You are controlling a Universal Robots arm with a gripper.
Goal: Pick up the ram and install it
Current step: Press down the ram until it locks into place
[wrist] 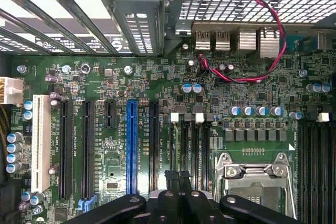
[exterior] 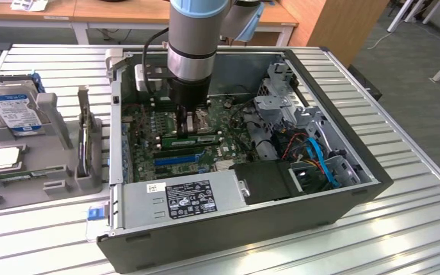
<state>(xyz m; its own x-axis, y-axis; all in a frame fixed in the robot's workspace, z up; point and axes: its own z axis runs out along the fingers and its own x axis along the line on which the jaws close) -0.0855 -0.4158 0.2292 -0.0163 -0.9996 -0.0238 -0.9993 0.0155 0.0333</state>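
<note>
Wrist view: fingers [wrist: 171, 182] clenched together, empty; exterior view: ram [exterior: 193, 139] just beneath, on motherboard [exterior: 167, 123].

Exterior view looks down from high up; wrist view faces the same motherboard [exterior: 181, 137] close.

Claw [exterior: 193, 117] inside computer case [exterior: 357, 189] (above motherboard [wrist: 157, 93])

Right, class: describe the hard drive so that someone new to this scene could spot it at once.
Find the open computer case on the slatted table, then the grey holder beside it on the exterior view's left. The hard drive is propped at the holder's far end: silver with a blue label, unlike the square processor chip lying nearer the camera.
</note>
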